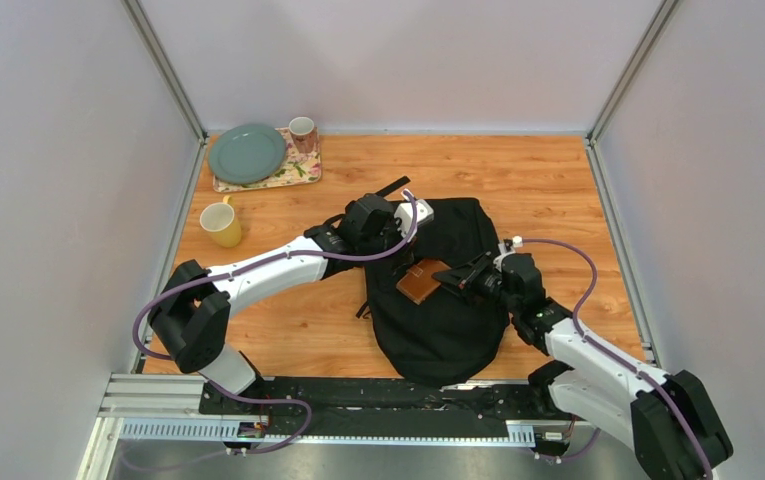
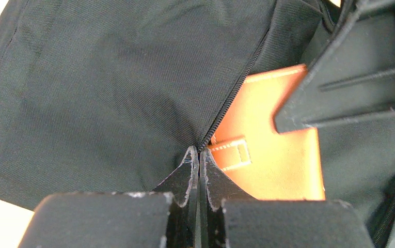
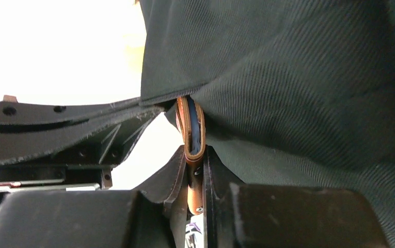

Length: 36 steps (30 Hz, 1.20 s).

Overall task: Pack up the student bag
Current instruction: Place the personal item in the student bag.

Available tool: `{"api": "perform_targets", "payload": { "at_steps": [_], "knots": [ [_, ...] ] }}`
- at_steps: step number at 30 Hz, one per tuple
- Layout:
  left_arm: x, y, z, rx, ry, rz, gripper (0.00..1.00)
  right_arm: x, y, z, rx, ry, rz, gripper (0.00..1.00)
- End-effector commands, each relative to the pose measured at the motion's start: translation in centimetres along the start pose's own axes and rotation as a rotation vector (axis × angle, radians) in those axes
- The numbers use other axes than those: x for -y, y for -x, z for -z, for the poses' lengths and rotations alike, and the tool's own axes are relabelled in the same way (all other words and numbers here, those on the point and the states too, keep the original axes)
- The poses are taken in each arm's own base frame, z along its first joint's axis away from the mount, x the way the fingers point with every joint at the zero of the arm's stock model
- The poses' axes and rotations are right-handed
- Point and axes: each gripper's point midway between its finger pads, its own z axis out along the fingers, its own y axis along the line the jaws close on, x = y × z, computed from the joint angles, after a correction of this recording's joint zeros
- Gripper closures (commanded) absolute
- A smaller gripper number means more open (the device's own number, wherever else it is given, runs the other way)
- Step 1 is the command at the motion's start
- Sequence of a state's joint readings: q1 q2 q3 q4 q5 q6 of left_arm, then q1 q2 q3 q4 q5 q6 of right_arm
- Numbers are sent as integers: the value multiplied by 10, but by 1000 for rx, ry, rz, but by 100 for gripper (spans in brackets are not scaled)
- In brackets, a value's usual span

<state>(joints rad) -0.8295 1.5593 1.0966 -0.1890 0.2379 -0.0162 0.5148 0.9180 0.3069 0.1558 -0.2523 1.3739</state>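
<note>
The black student bag [image 1: 448, 320] lies in the middle of the wooden table. My left gripper [image 1: 398, 240] is shut on the zip edge of the bag's pocket flap [image 2: 107, 98] and holds it up; its fingertips [image 2: 191, 157] pinch the zipper [image 2: 231, 103]. My right gripper [image 1: 455, 281] is shut on a small brown wallet [image 1: 420, 281] and holds it at the pocket's opening. In the right wrist view the wallet [image 3: 192, 137] stands edge-on between my fingers, its far end under the black fabric [image 3: 298, 77]. In the left wrist view the wallet [image 2: 272, 155] lies just inside the open zip.
A yellow mug [image 1: 221, 223] stands left of the bag. At the back left a floral tray [image 1: 298, 172] holds a green plate [image 1: 246, 153] and a pink cup [image 1: 302, 132]. Grey walls enclose the table on three sides.
</note>
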Motion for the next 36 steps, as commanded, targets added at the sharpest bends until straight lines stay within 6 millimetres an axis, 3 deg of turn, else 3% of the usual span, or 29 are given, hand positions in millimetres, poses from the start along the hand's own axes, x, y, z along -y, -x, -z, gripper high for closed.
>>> {"api": "perform_targets", "payload": {
  "at_steps": [1, 8, 13, 30, 36],
  "knots": [
    [11, 26, 12, 77, -49, -30, 100, -25, 34, -2, 88, 101, -10, 100],
    [15, 17, 12, 52, -72, -29, 100, -37, 52, 4, 158, 187, -38, 100],
    [19, 13, 9, 35, -100, -23, 100, -34, 64, 6, 229, 215, -91, 100],
    [32, 27, 12, 28, -171, 5, 100, -38, 97, 5, 442, 275, -132, 100],
    [37, 25, 12, 5, -191, 28, 100, -50, 97, 0, 452, 338, -199, 100]
  ]
}}
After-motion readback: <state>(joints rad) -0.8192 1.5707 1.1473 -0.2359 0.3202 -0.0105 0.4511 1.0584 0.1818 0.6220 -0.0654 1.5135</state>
